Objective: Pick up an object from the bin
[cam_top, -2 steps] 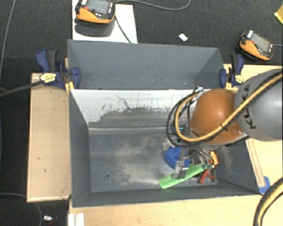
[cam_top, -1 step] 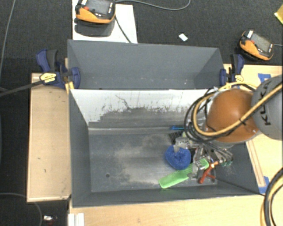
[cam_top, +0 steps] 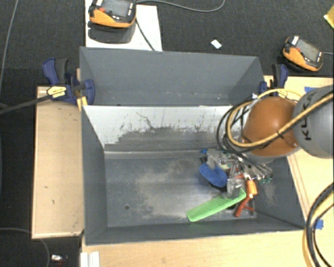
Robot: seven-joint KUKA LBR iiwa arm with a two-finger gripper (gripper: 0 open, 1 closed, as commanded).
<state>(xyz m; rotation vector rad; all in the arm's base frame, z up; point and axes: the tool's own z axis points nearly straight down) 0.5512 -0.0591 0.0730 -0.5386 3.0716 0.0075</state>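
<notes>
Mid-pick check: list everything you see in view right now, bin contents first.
Bin: one, grey metal, centre.
Long flat thing: one, green, lying slantwise at the floor's front right.
Lumpy thing: one, blue, right part of the floor.
Small thing: one, red-orange, by the green thing's right end.
Handheld devices: two, orange and black, outside the bin, beyond its far wall.
Arm: one, orange cover, from the right.
Gripper: one, low beside the blue thing.

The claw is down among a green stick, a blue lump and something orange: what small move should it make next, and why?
Probably a short lift straight up. The gripper sits low at the right of the bin, over one end of the green stick, with the blue lump and orange piece crowding it. Whether it grips anything is unclear; lifting would show.
</notes>
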